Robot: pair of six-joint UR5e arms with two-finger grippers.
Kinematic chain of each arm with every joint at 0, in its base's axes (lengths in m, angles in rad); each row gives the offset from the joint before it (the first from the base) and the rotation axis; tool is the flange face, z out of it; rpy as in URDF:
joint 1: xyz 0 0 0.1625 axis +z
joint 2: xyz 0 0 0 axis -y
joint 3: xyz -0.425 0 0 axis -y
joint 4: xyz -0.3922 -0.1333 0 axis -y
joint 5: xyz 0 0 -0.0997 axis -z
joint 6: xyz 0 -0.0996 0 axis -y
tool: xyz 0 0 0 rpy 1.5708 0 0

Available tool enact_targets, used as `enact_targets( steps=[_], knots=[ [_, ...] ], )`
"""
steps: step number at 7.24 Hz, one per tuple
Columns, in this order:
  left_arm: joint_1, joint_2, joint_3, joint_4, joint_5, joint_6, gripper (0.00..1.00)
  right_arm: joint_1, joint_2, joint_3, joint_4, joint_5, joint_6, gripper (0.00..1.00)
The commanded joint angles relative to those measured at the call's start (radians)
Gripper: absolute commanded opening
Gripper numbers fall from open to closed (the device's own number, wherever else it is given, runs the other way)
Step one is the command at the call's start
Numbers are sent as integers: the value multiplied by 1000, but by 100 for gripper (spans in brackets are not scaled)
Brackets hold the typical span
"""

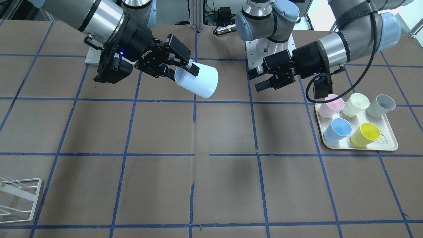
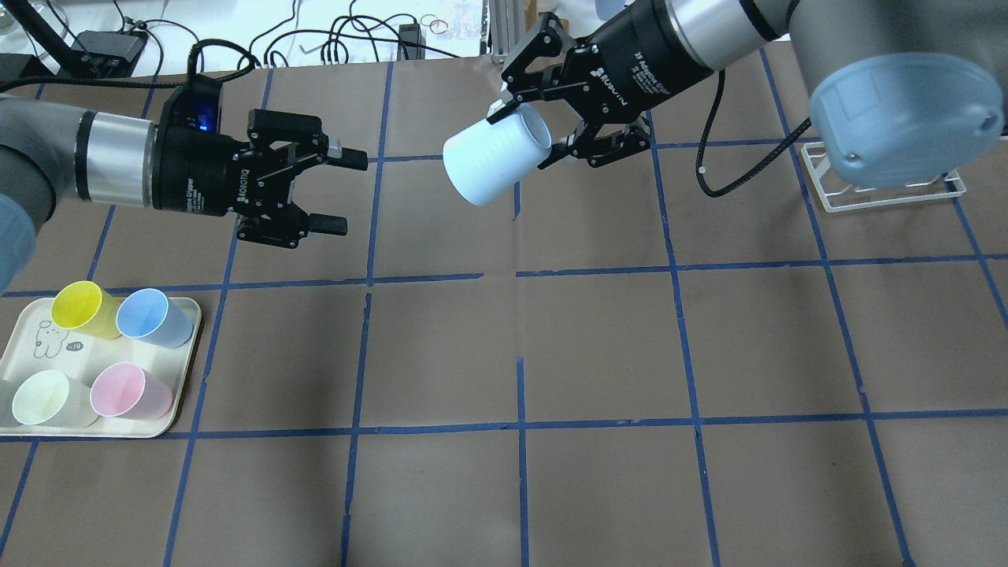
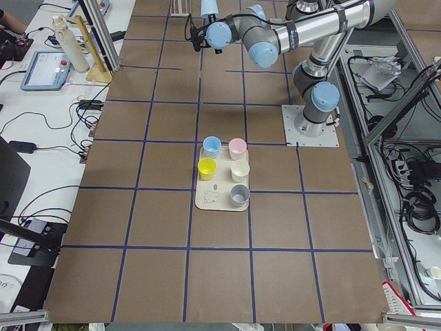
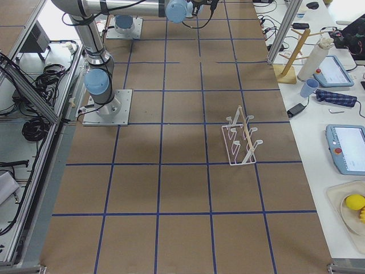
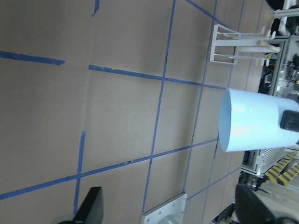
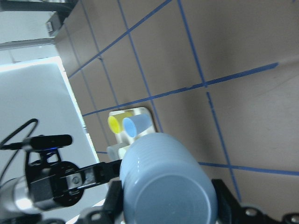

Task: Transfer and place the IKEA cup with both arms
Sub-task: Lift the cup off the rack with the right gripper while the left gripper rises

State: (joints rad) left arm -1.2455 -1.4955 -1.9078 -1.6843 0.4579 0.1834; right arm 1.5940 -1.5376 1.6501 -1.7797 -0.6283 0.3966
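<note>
The IKEA cup (image 2: 492,161), very pale ice-blue, hangs on its side in the air over the table's far middle. My right gripper (image 2: 526,135) is shut on its base, both fingers outside. The cup also shows in the front view (image 1: 200,81), in the left wrist view (image 5: 254,126) and bottom-on in the right wrist view (image 6: 168,186). My left gripper (image 2: 348,191) is open and empty, a short gap left of the cup's mouth and level with it, fingers pointing at it. In the front view the left gripper (image 1: 256,80) is on the right.
A cream tray (image 2: 183,378) at the robot's near left holds a yellow cup (image 2: 79,307), a sky-blue cup (image 2: 150,315), a pink cup (image 2: 126,391), a cream cup (image 2: 43,398) and a grey cup (image 1: 381,105). A white wire rack (image 2: 890,193) stands at the far right.
</note>
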Motion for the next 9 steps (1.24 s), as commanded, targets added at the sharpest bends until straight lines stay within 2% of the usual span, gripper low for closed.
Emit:
enact_targets(
  steps=[1, 2, 3, 5, 6, 7, 9],
  knots=[
    [20, -17, -78, -23, -286, -1, 100, -60, 2, 144, -22, 340, -39, 1],
    [23, -31, -129, -23, -408, -2, 100, -60, 1, 202, -55, 428, -59, 0],
    [11, -34, -151, -25, -424, -2, 100, -59, 4, 221, -78, 458, -59, 0],
    [-5, -31, -171, -32, -410, -16, 100, -57, 10, 223, -69, 531, -62, 0],
    [-65, -10, -181, -32, -394, -16, 100, -55, 16, 224, -72, 527, -62, 0],
    [-78, 0, -183, -32, -351, -16, 100, -52, 22, 224, -72, 518, -88, 0],
    [-84, 26, -177, -35, -351, -18, 100, -45, 30, 224, -70, 512, -93, 0]
  ],
)
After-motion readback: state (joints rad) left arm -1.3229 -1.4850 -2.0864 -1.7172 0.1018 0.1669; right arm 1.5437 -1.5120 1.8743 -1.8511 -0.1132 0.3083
